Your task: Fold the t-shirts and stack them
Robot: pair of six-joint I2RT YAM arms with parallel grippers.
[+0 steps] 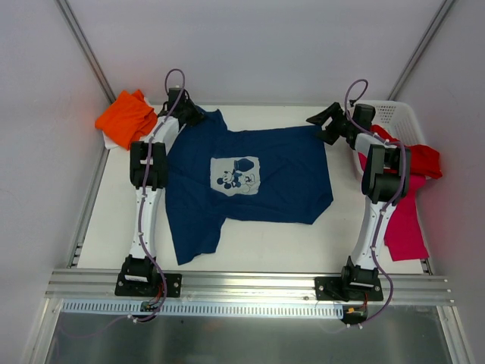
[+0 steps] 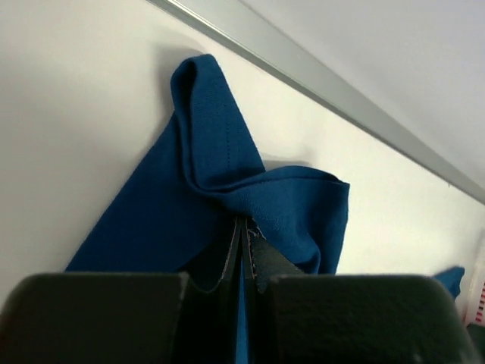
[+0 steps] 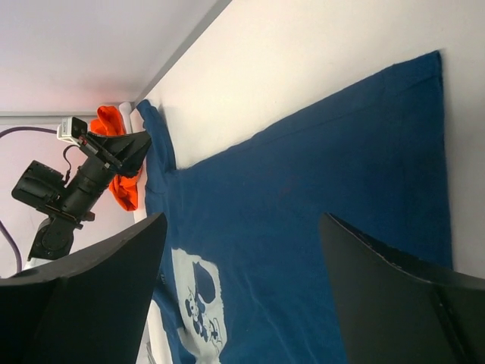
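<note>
The navy t-shirt lies spread flat on the white table, its pale mouse print facing up. My left gripper is shut on the shirt's far left sleeve; in the left wrist view the jaws pinch a bunched fold of navy cloth. My right gripper hovers open over the shirt's far right corner, with nothing between its fingers and navy cloth below. An orange t-shirt sits crumpled at the far left. A red t-shirt and a magenta one hang at the right.
A white mesh basket stands at the far right corner, with the red shirt draped over its rim. The back wall and a metal rail run close behind the left gripper. An aluminium rail holds both arm bases at the near edge.
</note>
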